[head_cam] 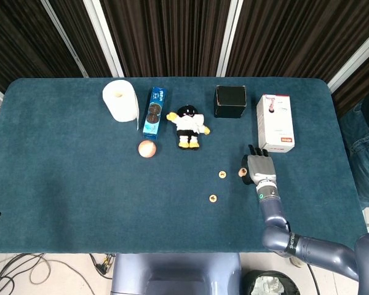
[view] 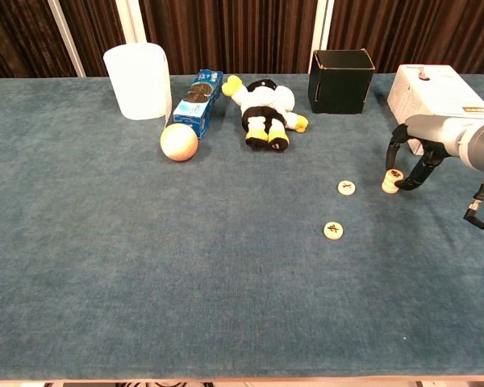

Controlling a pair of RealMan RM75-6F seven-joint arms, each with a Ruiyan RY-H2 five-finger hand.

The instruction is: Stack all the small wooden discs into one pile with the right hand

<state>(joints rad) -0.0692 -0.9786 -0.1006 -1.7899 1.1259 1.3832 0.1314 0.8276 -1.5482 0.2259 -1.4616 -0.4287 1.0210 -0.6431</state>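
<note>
Landmark: plush penguin (view: 266, 111). Two loose wooden discs lie on the cloth to its front-right: one (view: 333, 230) nearer the front edge, one (view: 347, 188) further back. Further right, the short disc pile (view: 391, 181) stands under the right hand (view: 419, 153), fingers arched around it; whether they clamp or just cage it, can't tell. Left hand barely visible, just a fingertip at the left edge.
</note>
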